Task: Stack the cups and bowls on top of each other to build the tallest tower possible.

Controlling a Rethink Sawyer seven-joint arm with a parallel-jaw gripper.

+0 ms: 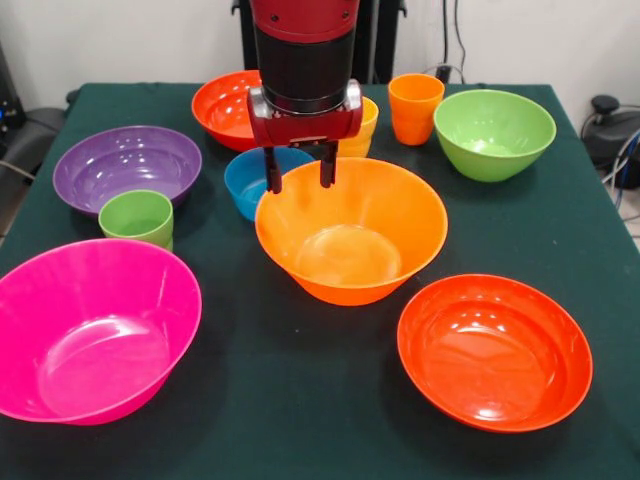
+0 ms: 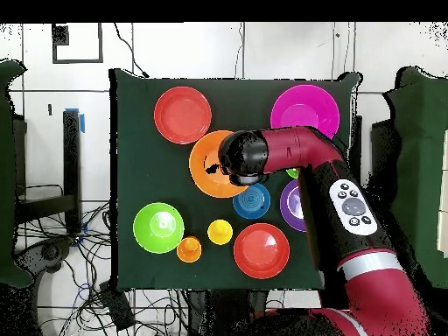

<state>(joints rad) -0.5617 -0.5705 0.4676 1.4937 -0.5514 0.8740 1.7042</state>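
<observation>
- Landmark: large light orange bowl [image 1: 350, 232], upright and empty near the middle of the dark green tabletop [image 1: 300, 400]. Nothing is stacked; every piece stands on its own.
- Nearest the camera, front view: large pink bowl [image 1: 90, 330] to the landmark's front left, standing flat on the table; a red-orange bowl [image 1: 495, 350] to its front right. Both empty and clear of the landmark.
- Left of the landmark: green cup [image 1: 137, 217], upright, just in front of the purple bowl [image 1: 127, 167], which sits further back on that side.
- Small blue bowl [image 1: 255, 180] just beside the landmark's rear-left rim; touching or not, cannot tell.
- End effector [image 1: 300, 168] hangs over the landmark's rear rim, next to the blue bowl. Its two dark fingers [image 1: 272, 170] point straight down, spread apart, with nothing between them.
- Behind the landmark: yellow cup [image 1: 362, 128], mostly hidden by the end effector's red body; orange cup [image 1: 415, 108] upright, further right.
- Rear right of the landmark: lime green bowl [image 1: 494, 133], well apart.
- Rear left of the landmark: second red-orange bowl [image 1: 225, 105], partly hidden by the arm [image 1: 305, 50].
- Overhead view: the arm crosses the landmark's edge and covers part of the purple bowl.
</observation>
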